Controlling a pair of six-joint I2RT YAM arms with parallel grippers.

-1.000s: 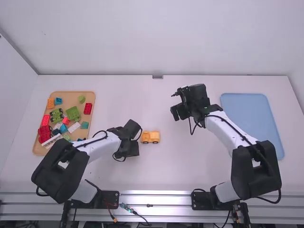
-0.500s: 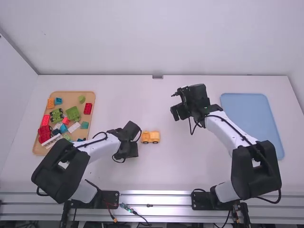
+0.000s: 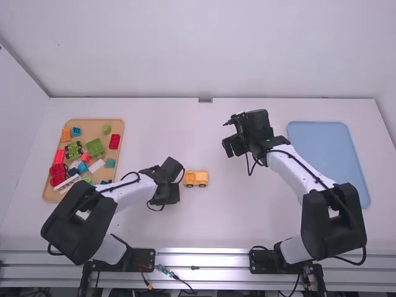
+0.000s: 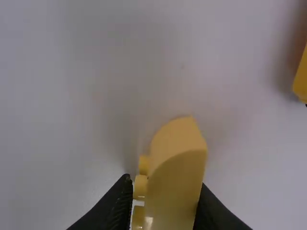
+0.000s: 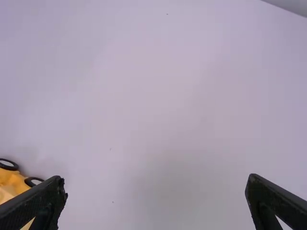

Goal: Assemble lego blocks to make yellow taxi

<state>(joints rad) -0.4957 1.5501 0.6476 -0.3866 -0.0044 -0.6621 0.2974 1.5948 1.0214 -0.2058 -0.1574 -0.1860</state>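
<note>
My left gripper (image 3: 168,199) is low over the table, just left of the yellow wheeled car base (image 3: 196,179). In the left wrist view my left gripper (image 4: 165,201) is shut on a yellow curved block (image 4: 175,177), its studs facing sideways; a yellow edge of the car base (image 4: 301,81) shows at the right. My right gripper (image 3: 231,135) hangs beyond and right of the car base. The right wrist view has my right gripper (image 5: 156,187) open with nothing between its fingers, and the car base (image 5: 12,184) with black wheels at the lower left.
A wooden tray (image 3: 95,126) with several loose red, green, blue, orange and white blocks lies at the left. A blue tray (image 3: 328,148) lies at the right, partly behind the right arm.
My left gripper has shifted very slightly near the car base. The right arm and the car base have stayed still.
</note>
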